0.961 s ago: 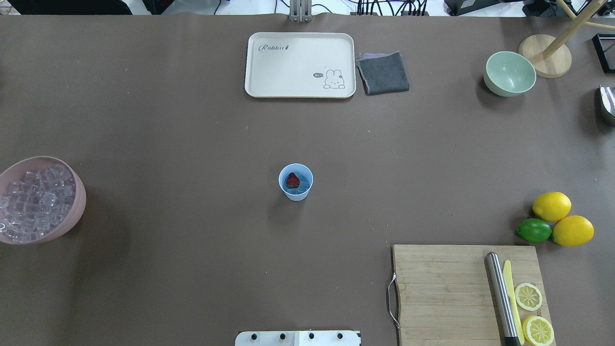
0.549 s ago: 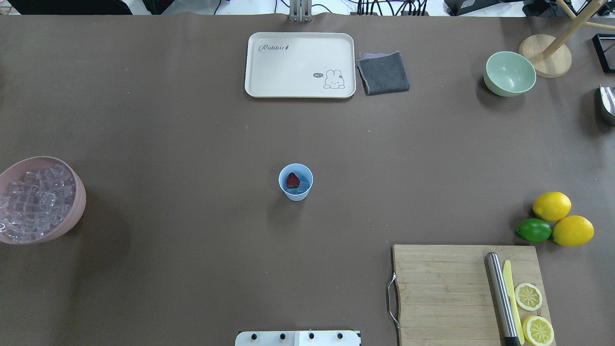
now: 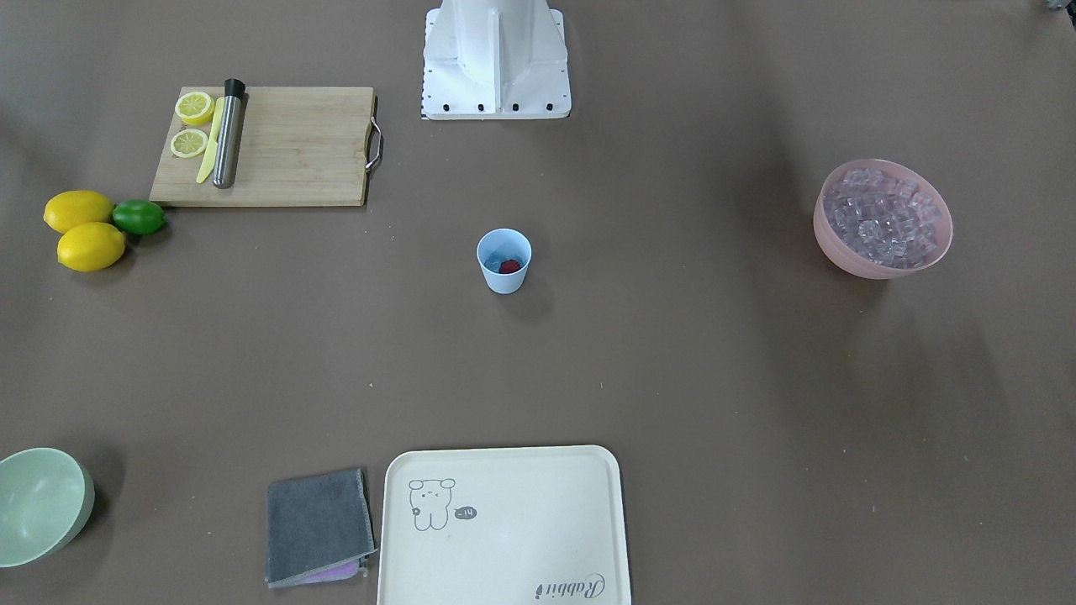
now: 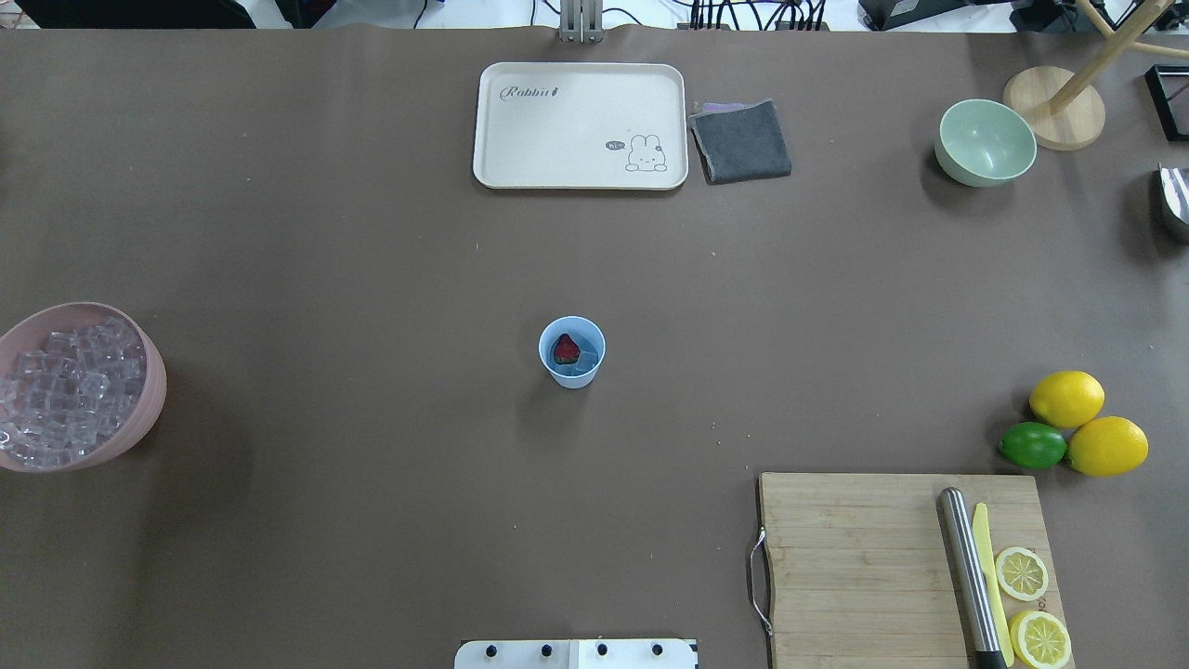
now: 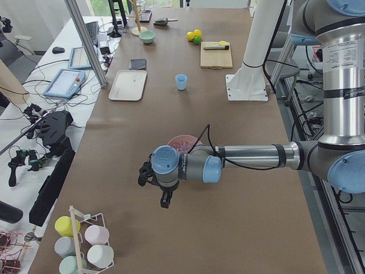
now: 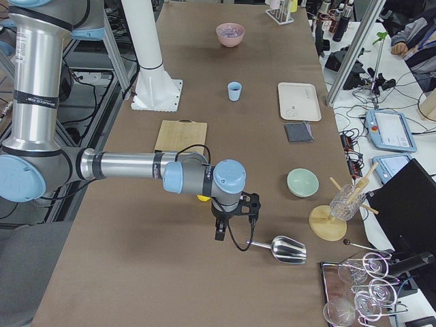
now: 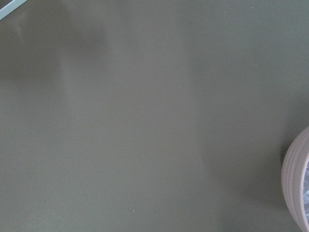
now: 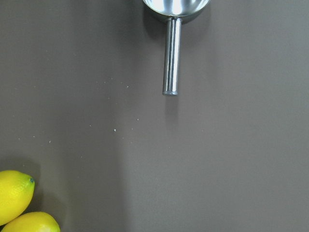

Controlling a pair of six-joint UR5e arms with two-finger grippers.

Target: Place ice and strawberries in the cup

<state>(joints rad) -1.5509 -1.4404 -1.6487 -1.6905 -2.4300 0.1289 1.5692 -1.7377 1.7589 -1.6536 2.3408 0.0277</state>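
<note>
The cup stands upright, alone at the centre, with 1 strawberry inside and what looks like 1 clear cube beside it; the rest of the ice fills the pink bowl, well apart. Each arm hangs at an end of the table — left gripper by the bowl, right gripper near a metal scoop; whether either is spread or pressed together I cannot tell. The filling looks done; more ice would call for that scoop.
</note>
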